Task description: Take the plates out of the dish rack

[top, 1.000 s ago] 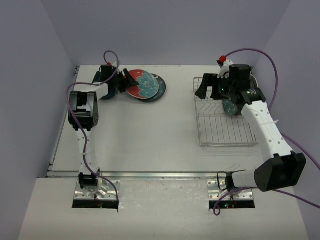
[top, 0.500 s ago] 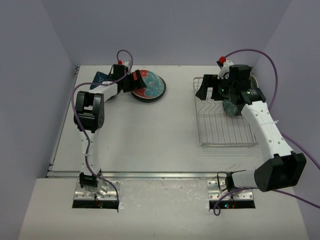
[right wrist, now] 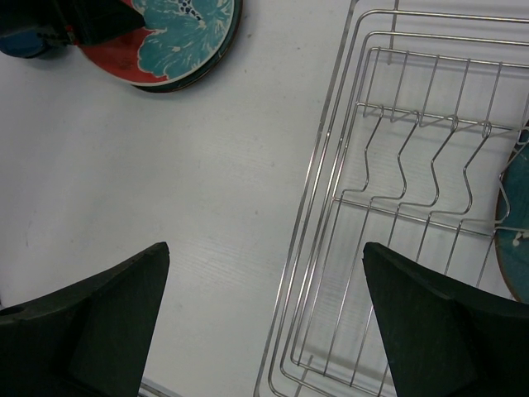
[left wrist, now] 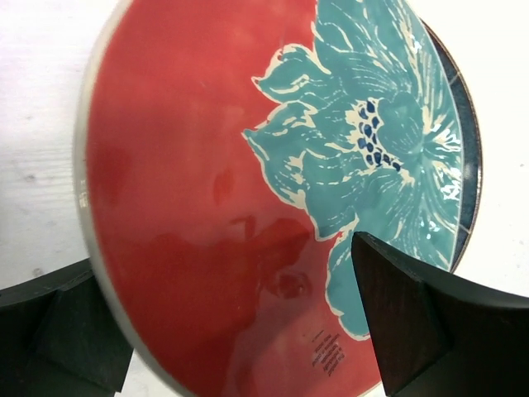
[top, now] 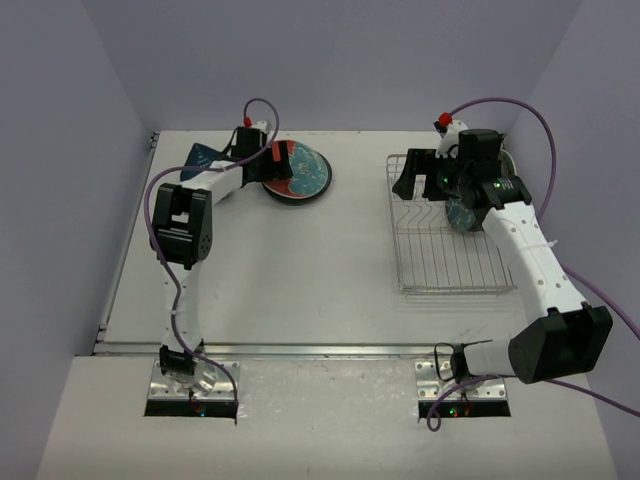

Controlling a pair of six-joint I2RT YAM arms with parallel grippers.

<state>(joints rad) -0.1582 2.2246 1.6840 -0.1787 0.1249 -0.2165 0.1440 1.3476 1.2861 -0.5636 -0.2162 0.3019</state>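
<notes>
A red-rimmed plate with a teal floral centre [left wrist: 248, 165] lies on a dark blue plate [left wrist: 469, 178] at the back left of the table; this stack [top: 298, 172] also shows in the right wrist view as the plates [right wrist: 178, 37]. My left gripper [top: 270, 163] is open and straddles the red plate's near rim, one finger [left wrist: 58, 339] outside the rim and the other finger [left wrist: 413, 331] over the plate face. The dish rack [top: 448, 240] stands at the right. One teal plate [top: 462, 213] stands upright in it. My right gripper [top: 420, 183] hangs open above the rack's left edge [right wrist: 331, 190], holding nothing.
A dark blue object [top: 205, 155] sits behind the left arm's forearm near the back left corner. The enclosure walls close in at the back and both sides. Purple cables loop over both arms.
The left gripper has opened. The red plate, tilted and offset before, still lies tilted on the dark plate. The left wrist has shifted right. The right arm has not moved.
</notes>
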